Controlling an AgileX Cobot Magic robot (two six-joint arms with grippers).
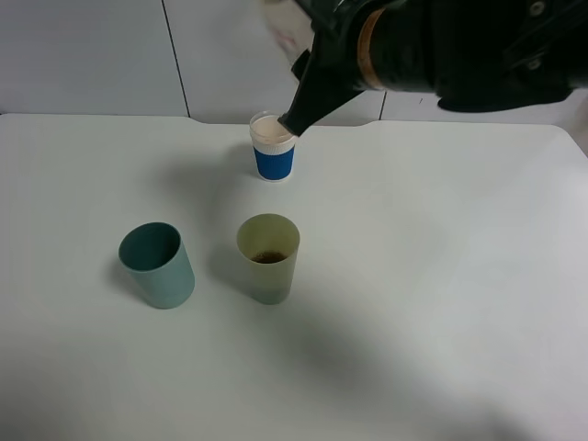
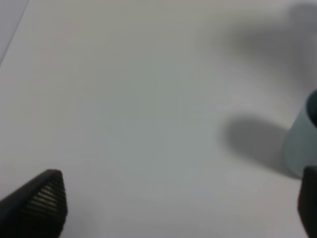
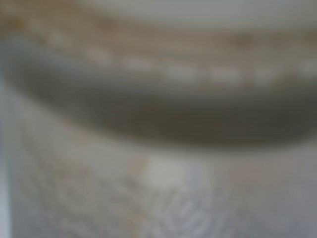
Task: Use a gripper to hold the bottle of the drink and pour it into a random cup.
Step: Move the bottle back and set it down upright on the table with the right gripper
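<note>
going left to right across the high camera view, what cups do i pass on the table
teal plastic tumbler → pale yellow-green plastic tumbler. The white cup with a blue band stands farther back, directly in line with the yellow-green one, so it has no clear place in the order.

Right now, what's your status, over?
Left fingers open over table. Right fingers high, seemingly shut on bottle; view blurred. Some drink in yellow-green cup. Teal cup, blue-banded cup stand clear of it.
</note>
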